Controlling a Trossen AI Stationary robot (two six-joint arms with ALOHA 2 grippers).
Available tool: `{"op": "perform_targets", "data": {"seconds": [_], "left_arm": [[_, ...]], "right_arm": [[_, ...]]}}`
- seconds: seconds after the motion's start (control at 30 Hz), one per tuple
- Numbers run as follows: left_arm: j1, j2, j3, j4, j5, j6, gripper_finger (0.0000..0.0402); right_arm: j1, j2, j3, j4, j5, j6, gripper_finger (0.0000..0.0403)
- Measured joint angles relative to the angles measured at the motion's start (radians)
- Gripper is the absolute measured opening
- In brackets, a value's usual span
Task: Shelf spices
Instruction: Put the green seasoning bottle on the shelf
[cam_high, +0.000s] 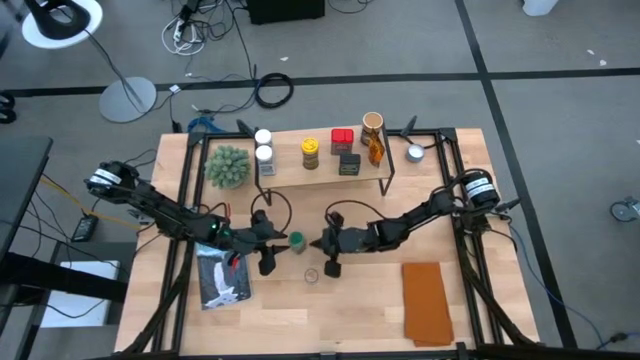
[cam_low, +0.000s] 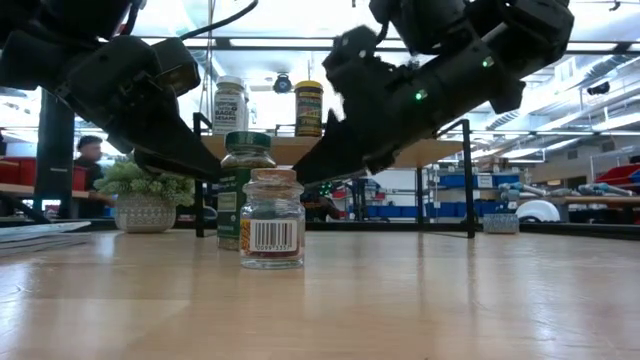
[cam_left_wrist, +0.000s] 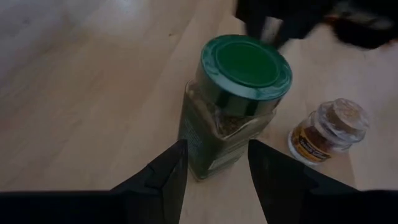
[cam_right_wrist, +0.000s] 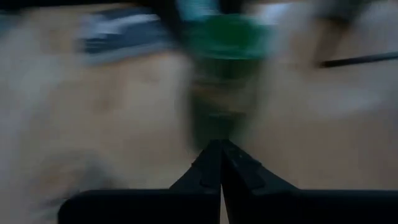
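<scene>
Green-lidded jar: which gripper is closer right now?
Left. The left gripper is open, its fingers just short of the green-lidded jar, not yet around it. The right gripper is shut and points at the jar from the opposite side, slightly farther off.

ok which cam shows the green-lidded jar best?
Left wrist view: the green-lidded jar stands mid-frame, lid clear but label dim, just past the open jaws. High view shows only a small green lid between the arms. Low view has it half hidden behind the small cork-topped jar. Right wrist view is blurred.
</scene>
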Motion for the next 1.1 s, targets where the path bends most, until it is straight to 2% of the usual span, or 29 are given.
{"op": "perform_targets", "data": {"seconds": [0.1, 0.17, 0.3, 0.47, 0.63, 0.9, 1.1], "left_arm": [[0.000, 0.000, 0.000, 0.000, 0.000, 0.000, 0.0172], [0.000, 0.000, 0.000, 0.002, 0.000, 0.000, 0.0172], [0.000, 0.000, 0.000, 0.031, 0.001, -0.005, 0.0172], [0.000, 0.000, 0.000, 0.082, 0.072, -0.003, 0.0172], [-0.001, 0.000, 0.000, 0.060, 0.124, -0.005, 0.0172], [-0.001, 0.000, 0.000, 0.008, 0.121, -0.032, 0.0172], [-0.001, 0.000, 0.000, 0.030, 0.120, -0.062, 0.0172]], "right_arm": [[-0.019, 0.000, 0.000, 0.033, -0.194, 0.014, 0.0000], [-0.037, -0.001, 0.000, 0.046, -0.228, 0.014, 0.0000], [-0.071, -0.001, 0.000, 0.044, -0.141, -0.018, 0.0000], [-0.081, -0.001, 0.000, 0.041, 0.069, -0.029, 0.0000], [-0.056, -0.002, 0.000, 0.025, 0.063, -0.029, 0.0000], [-0.009, -0.005, 0.000, -0.079, 0.095, 0.013, 0.0000], [0.007, -0.030, 0.000, -0.178, 0.101, 0.082, 0.0001]]}}
